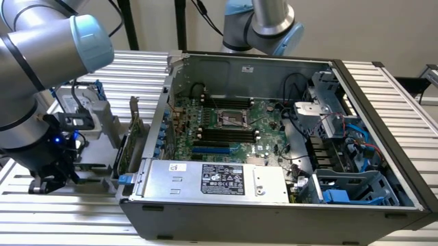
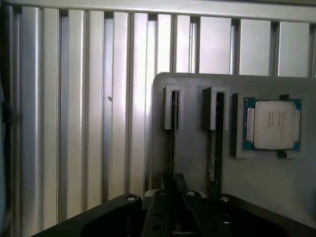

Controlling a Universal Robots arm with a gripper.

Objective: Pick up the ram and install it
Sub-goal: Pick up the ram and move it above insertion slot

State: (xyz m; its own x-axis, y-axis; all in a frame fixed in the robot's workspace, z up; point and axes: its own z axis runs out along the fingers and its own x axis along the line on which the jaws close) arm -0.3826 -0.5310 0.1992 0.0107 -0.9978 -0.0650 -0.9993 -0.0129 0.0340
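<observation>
Two rams stand on edge in the slots of a grey holder tray (image 2: 197,86). In the wrist view my gripper (image 2: 174,183) is over the first ram (image 2: 174,123), its dark fingers (image 2: 181,183) pressed close on either side of the thin green edge. This stick is still seated in its slot. The second ram (image 2: 215,145) stands in the neighbouring slot, untouched. From the exterior view, the gripper (image 1: 48,182) is low at the left, beside the open computer case (image 1: 274,215).
A processor chip (image 2: 273,124) lies in a recess of the tray beside the rams. The case holds the motherboard (image 1: 263,115) with long black slots (image 1: 226,136). A taller green expansion card (image 1: 135,134) stands outside the case's left wall. A second arm (image 1: 263,25) is behind the case.
</observation>
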